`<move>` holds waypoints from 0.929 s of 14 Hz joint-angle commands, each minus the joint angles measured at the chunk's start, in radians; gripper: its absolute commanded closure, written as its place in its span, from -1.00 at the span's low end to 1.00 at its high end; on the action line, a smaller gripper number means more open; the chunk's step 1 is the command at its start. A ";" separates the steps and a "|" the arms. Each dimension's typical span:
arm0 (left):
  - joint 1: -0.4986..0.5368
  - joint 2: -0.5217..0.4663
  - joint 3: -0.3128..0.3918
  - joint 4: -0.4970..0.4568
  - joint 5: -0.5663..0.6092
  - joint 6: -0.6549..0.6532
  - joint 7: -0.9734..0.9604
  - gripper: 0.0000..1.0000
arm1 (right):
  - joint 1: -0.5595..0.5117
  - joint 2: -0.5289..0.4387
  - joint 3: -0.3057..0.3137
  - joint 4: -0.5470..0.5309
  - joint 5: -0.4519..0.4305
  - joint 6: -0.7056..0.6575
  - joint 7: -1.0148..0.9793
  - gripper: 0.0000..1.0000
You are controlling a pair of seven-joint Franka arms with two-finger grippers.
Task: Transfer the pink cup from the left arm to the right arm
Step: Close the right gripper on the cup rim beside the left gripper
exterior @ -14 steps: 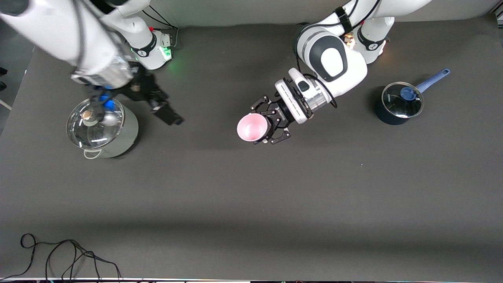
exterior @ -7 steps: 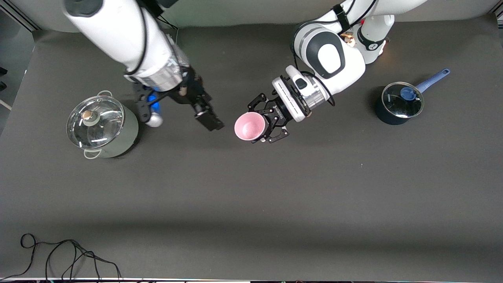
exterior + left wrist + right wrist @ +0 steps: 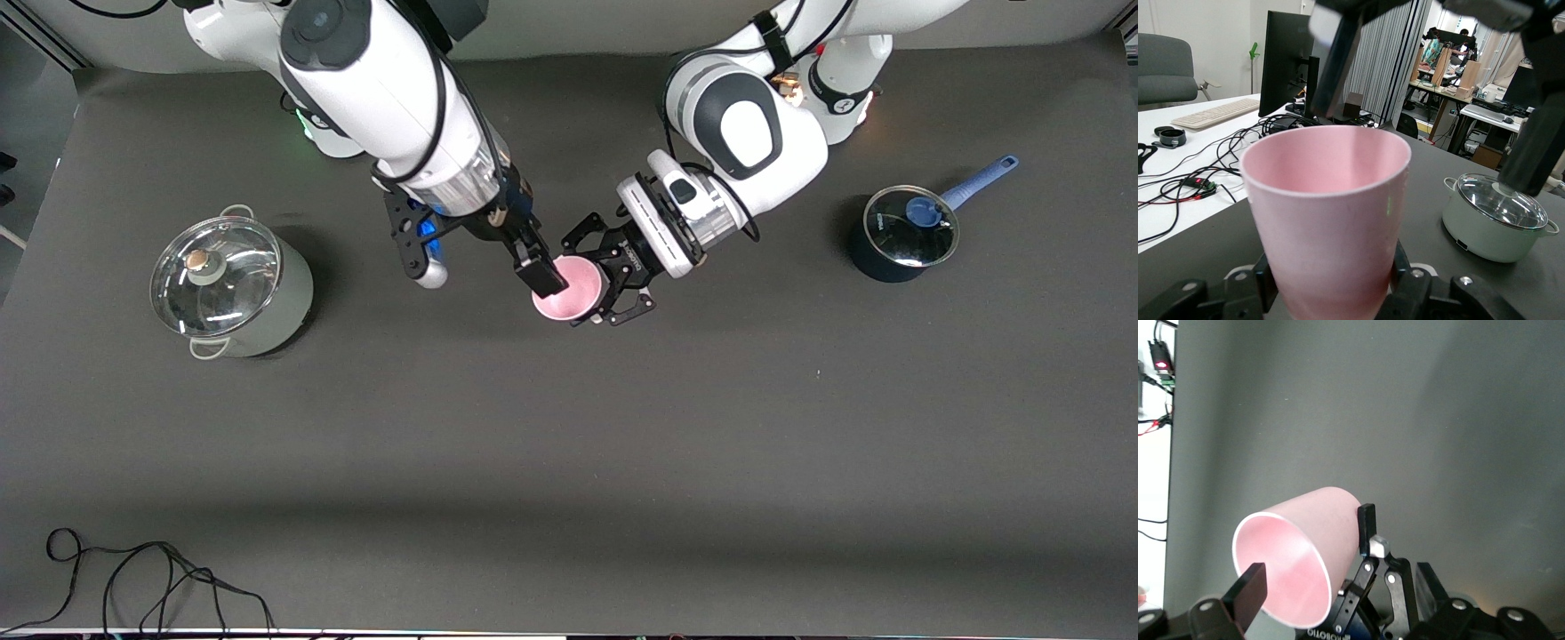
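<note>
1. Left hand (image 3: 597, 286): clamped on the pink cup's (image 3: 569, 289) base, aloft above the desk (image 3: 622, 444).
2. Right hand (image 3: 1313, 569): spread wide, still moving in towards the cup's rim.

My right hand (image 3: 553, 283) covers part of the pink cup (image 3: 573, 289)'s rim in the front view, so I cannot tell there how far its fingers reach around it. In my left wrist view the cup's base is cut off by the picture's edge, and my left hand (image 3: 613, 283)'s black claws (image 3: 1431, 293) show only in part.
</note>
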 commanded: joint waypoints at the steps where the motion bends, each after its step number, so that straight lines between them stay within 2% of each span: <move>1: -0.025 -0.009 0.015 0.019 -0.024 0.016 -0.002 0.26 | 0.009 0.044 0.003 0.056 0.009 -0.008 0.036 -0.78; 2: -0.025 -0.009 0.015 0.019 -0.024 0.016 -0.002 0.26 | 0.012 0.050 0.003 0.057 0.009 -0.010 0.036 -0.61; 3: -0.025 -0.007 0.015 0.019 -0.023 0.016 -0.002 0.26 | 0.012 0.055 0.005 0.059 0.009 -0.011 0.036 -0.31; 4: -0.025 -0.006 0.015 0.019 -0.023 0.016 -0.002 0.26 | 0.012 0.055 0.005 0.059 0.011 -0.011 0.036 0.18; 5: -0.024 -0.006 0.015 0.019 -0.024 0.016 -0.002 0.26 | 0.012 0.057 0.005 0.059 0.011 -0.011 0.036 0.87; 6: -0.025 -0.006 0.015 0.019 -0.023 0.016 -0.002 0.26 | 0.012 0.057 0.005 0.059 0.011 -0.011 0.033 1.00; 13: -0.024 0.002 0.015 0.021 -0.021 0.014 -0.002 0.13 | 0.009 0.057 0.003 0.068 0.009 -0.013 0.016 1.00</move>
